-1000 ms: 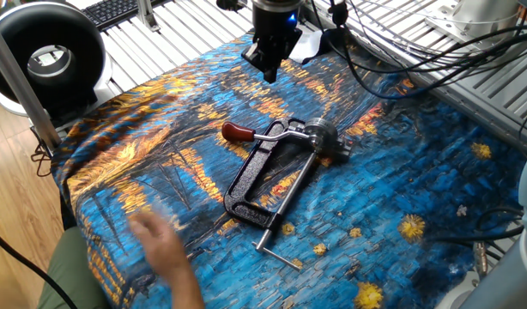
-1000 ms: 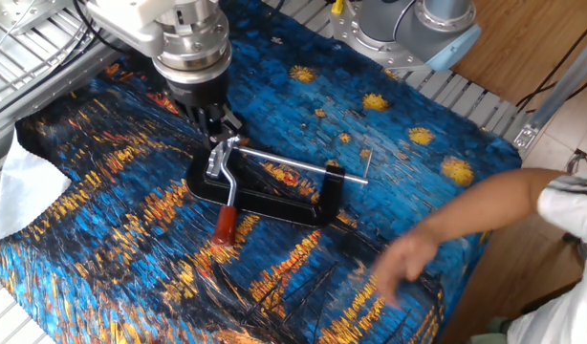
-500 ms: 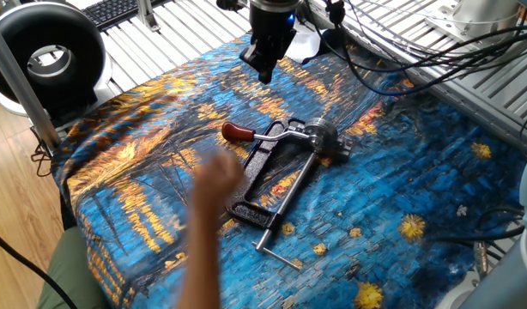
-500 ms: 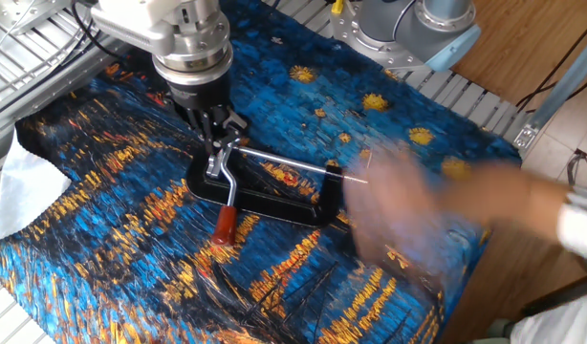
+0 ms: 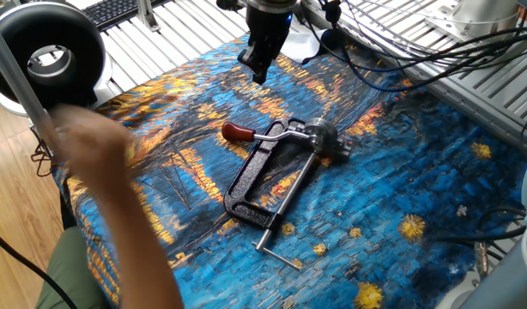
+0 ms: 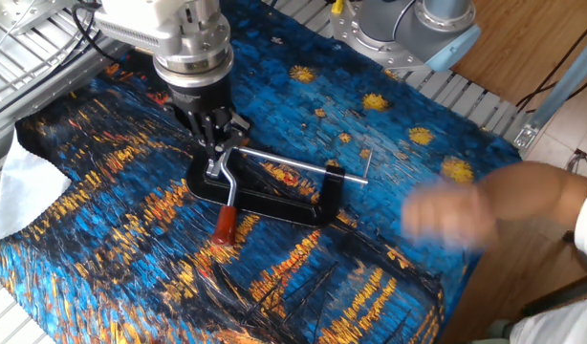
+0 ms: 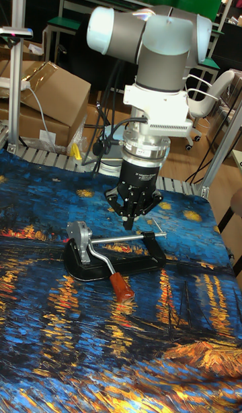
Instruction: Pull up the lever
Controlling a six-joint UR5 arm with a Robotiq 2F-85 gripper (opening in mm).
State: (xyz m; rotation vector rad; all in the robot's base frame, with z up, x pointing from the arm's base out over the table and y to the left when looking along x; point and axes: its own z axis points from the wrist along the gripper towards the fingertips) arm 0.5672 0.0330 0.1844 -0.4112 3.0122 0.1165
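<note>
Claw: the black two-finger claw [image 7: 130, 219] of the grey robot arm hung just above the clamp, near the centre of the tall fixed view; its fingers stood close together, nearly shut, and held nothing.
Lever: the slim curved silver metal lever with a rounded reddish-brown knob [image 7: 113, 277] lay low on the cloth, its knob at centre-left of one fixed view [image 5: 239, 131] and pointing toward the lower left in the other fixed view [image 6: 225, 222].
Clamp: the long black metal clamp frame [image 5: 251, 182] lay flat in the middle of the frame, the lever joined at its silver head.
Rod: a thin bare steel rod [image 6: 289, 164] ran across the top of the frame, touching the head.
Worktop: the worktop was covered by a blue and orange painted-pattern cloth [image 6: 303, 105].
Hand: a blurred human hand [image 6: 446, 215] hovered at the right of the other fixed view, well apart from the clamp.
</note>
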